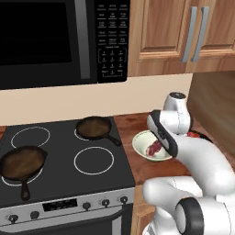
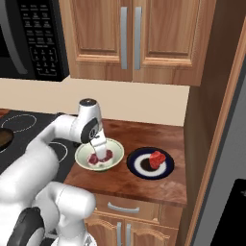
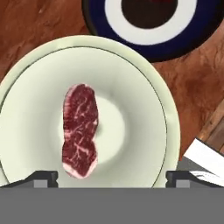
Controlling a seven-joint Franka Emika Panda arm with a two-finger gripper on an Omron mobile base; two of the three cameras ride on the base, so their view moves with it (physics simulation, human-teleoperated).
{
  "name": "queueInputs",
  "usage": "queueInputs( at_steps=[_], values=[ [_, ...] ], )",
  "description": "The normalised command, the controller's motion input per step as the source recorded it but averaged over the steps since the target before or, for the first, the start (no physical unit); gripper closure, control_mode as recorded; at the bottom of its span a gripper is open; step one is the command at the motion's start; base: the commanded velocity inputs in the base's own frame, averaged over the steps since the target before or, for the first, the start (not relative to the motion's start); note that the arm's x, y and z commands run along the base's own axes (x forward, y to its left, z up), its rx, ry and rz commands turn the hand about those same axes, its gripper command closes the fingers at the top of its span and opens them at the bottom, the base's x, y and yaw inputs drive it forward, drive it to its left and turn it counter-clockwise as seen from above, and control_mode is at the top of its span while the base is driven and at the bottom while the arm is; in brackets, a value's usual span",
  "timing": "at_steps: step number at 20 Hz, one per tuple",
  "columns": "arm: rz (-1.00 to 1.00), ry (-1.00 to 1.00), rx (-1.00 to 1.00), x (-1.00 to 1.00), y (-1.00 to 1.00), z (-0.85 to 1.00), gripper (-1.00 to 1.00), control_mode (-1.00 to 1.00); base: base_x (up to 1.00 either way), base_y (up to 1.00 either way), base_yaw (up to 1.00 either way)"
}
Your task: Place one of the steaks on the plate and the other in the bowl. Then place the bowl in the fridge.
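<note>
Both steaks look placed. One steak (image 3: 80, 130) lies loose in the cream-green bowl (image 3: 144, 109), a bit off centre. The other steak (image 2: 157, 159) sits on the dark plate (image 2: 139, 166), which is just beside the bowl on the wooden table (image 2: 144, 134), on the side away from the stove (image 1: 64, 156).

The gripper (image 3: 111, 176) hangs directly over the bowl. Its fingers (image 3: 43, 176) are spread wide with nothing between them, and the steak below is free of both tips.

My read is that the bowl is the next target, then the fridge. The relation that matters:
- In the hand view the steak's long axis runs top to bottom, roughly square to the line between the two fingertips. The steak sits nearer the left tip.
- The bowl spans far wider than the finger gap, so a grab across its whole width isn't possible. It needs a rim pinch, one finger inside the wall and one outside.
- The rim section near the right fingertip looks like the best spot, since it has bare bowl floor inside and no meat in the way. The plate edge is close along the top of that view, so stay off that side.

A grey panel at the far right of the right base view is probably the fridge, past the plate, but I can't confirm that.

Two dark skillets (image 1: 94, 127) sit on the stove, well apart from the bowl, and aren't a factor.
</note>
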Motion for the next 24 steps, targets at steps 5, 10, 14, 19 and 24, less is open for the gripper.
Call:
queueInputs(
  at_steps=[5, 10, 14, 19, 24],
  values=[
    [0.07, -0.06, -0.01, -0.94, -0.09, 0.47, -1.0, -1.0, 0.0, 0.0, 0.0],
    [0.23, -0.08, -0.01, -1.0, 0.0, 0.24, -1.0, -1.0, 0.0, 0.0, 0.0],
    [0.39, -0.24, -0.1, -0.88, -0.04, 0.74, -1.0, -1.0, 0.0, 0.0, 0.0],
    [0.36, 0.13, -0.47, -0.04, 0.03, 0.3, -1.0, -1.0, 0.0, 0.0, 0.0],
    [0.21, 0.13, -0.24, -0.02, -0.02, -0.07, -1.0, -1.0, 0.0, 0.0, 0.0]
  ],
)
